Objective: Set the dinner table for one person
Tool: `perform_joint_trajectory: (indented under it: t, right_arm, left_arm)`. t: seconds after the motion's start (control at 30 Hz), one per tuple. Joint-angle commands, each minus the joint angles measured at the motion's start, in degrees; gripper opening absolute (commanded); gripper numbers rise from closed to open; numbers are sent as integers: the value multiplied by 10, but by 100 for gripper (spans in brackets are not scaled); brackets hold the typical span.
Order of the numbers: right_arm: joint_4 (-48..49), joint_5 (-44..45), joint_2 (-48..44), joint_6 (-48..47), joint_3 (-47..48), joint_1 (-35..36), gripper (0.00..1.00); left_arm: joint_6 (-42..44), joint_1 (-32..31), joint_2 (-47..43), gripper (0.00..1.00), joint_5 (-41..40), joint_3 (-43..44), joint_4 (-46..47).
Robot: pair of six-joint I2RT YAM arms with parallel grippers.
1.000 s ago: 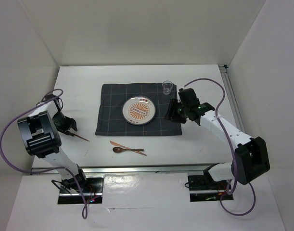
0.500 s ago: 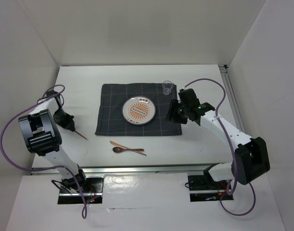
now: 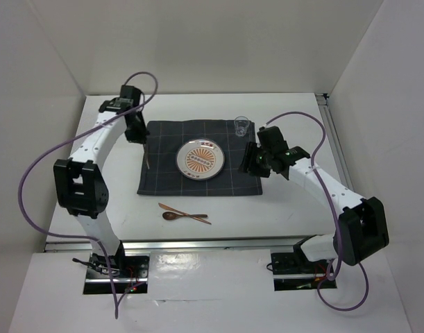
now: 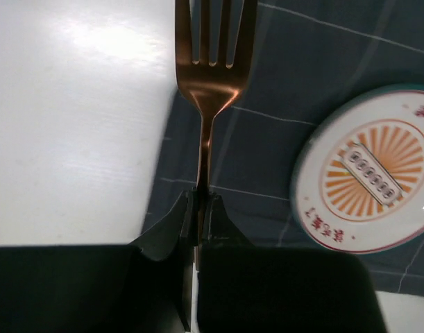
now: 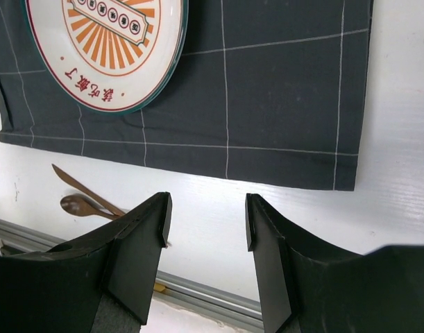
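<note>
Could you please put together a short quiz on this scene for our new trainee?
1. True or false: the left gripper is shut on a fork.
2. Where on the cloth does the glass stand? A. near left corner; B. far right corner; C. the middle.
3. Fill in: the knife and the ___ lie on the bare table, nearer the arms than the cloth.
Key: 1 true; 2 B; 3 spoon.
</note>
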Motion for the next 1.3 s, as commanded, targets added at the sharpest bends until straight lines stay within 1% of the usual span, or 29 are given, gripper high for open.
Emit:
perform_joint_trajectory:
  t: [0.0, 0.07, 0.1, 0.2, 0.27, 0.33, 0.4, 0.43, 0.57, 0.63, 0.67, 0.7, 0.77, 0.8, 0.83, 0.87, 0.9, 0.97, 1.0, 1.07, 1.1, 1.17, 1.27]
  right_arm:
    - [-13, 13, 1, -9, 24, 0, 58]
    - [-18, 13, 1, -9, 24, 0, 61]
    - [-24, 5, 1, -9, 24, 0, 61]
    - [-31, 0, -12, -14, 11, 0, 62]
    - [-31, -15, -18, -32, 4, 0, 62]
    - [-25, -33, -23, -54, -4, 13, 62]
    - [-25, -34, -23, -75, -10, 31, 64]
    - [-25, -34, -23, -81, -10, 36, 67]
    - [-25, -27, -3, -108, -2, 66, 71]
    - [-25, -27, 2, -122, 17, 92, 74]
    - [-25, -19, 16, -134, 17, 103, 75]
    - [-20, -13, 16, -142, 25, 129, 75]
    - [-14, 8, 38, -163, 34, 158, 75]
    - [-14, 14, 44, -171, 48, 187, 72]
    - [-6, 19, 51, -180, 54, 203, 72]
    - [-1, 35, 58, -189, 59, 220, 71]
    - [12, 42, 72, -208, 69, 255, 71]
    - [17, 60, 91, -237, 82, 288, 69]
    - [25, 87, 113, -262, 88, 301, 67]
    - [42, 100, 132, -287, 99, 332, 62]
    - [60, 106, 150, -305, 107, 341, 62]
    - [87, 100, 172, -336, 113, 361, 62]
    - [105, 93, 194, -360, 124, 379, 62]
  left_arm:
    - [43, -53, 60, 0, 5, 61, -37]
    - [48, -69, 95, 0, -1, 108, -52]
    - [48, -76, 133, 0, -6, 124, -79]
    - [43, -104, 189, 0, -40, 163, -98]
    - [43, -115, 206, 0, -45, 170, -106]
    - [43, -115, 220, 0, -45, 176, -106]
    - [48, -115, 228, 0, -37, 176, -100]
    - [48, -115, 234, 0, -32, 176, -95]
    - [66, -115, 273, 0, -24, 181, -95]
    - [66, -115, 279, 2, -24, 188, -114]
    - [59, -115, 285, 7, -24, 188, -114]
    - [59, -115, 278, 16, -24, 179, -114]
    - [59, -115, 259, 25, -14, 166, -108]
    - [65, -115, 250, 43, -14, 159, -101]
    - [65, -115, 242, 49, -14, 159, -101]
    - [65, -115, 228, 49, -14, 159, -106]
    - [65, -115, 221, 52, -24, 166, -113]
    - [65, -115, 189, 54, -29, 166, -120]
    - [65, -115, 177, 62, -29, 160, -126]
    - [59, -115, 149, 74, -29, 152, -131]
    - [52, -115, 123, 74, -23, 152, -144]
    - [26, -115, 100, 74, -23, 152, -156]
    - [-6, -108, 50, 73, -23, 138, -167]
